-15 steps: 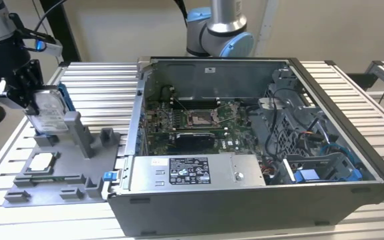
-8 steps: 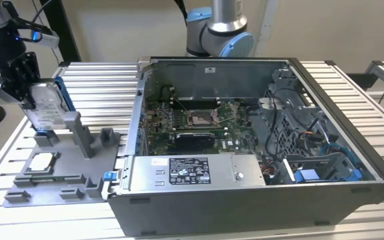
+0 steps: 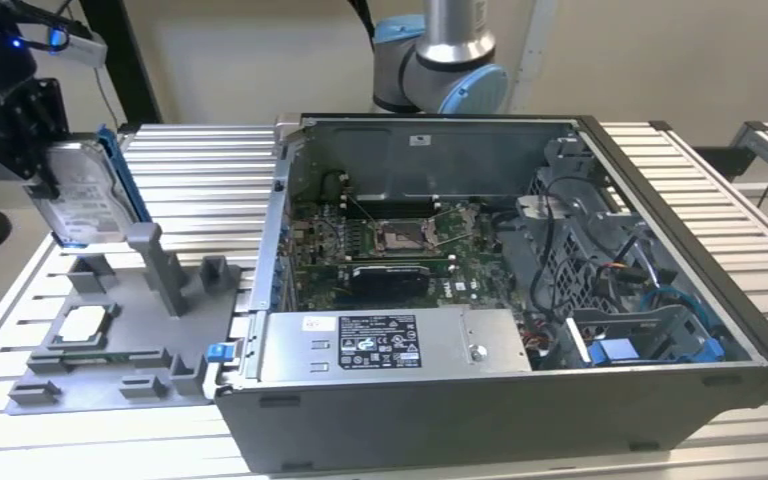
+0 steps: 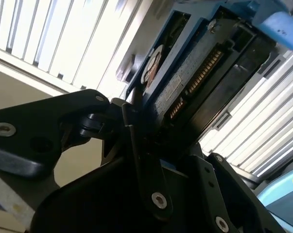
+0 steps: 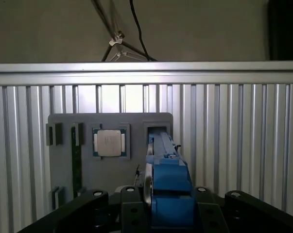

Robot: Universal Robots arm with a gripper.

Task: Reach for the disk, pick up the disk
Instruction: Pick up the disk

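My gripper [image 3: 35, 150] is at the exterior view's far left, shut on the disk [image 3: 87, 195]. The disk is a silver-grey hard drive with a white label and a blue frame. It hangs upright, its lower end beside the top of the tall post of the grey fixture [image 3: 117, 340]. In the first wrist view the disk [image 5: 165, 174] is seen edge-on between the black fingers [image 5: 131, 213], its far end over a slot in the fixture [image 5: 63, 174]. The second wrist view looks along the disk's connector edge [image 4: 195, 77], which is clamped in the gripper [image 4: 151, 141].
A small square silver chip [image 3: 87, 322] lies in a pocket of the fixture. An open computer case [image 3: 518, 400] with motherboard, cables and a blue block [image 3: 618, 352] stands to the exterior view's right. The arm's base [image 3: 438, 60] rises behind it. Everything rests on a ribbed aluminium table [image 3: 211, 160].
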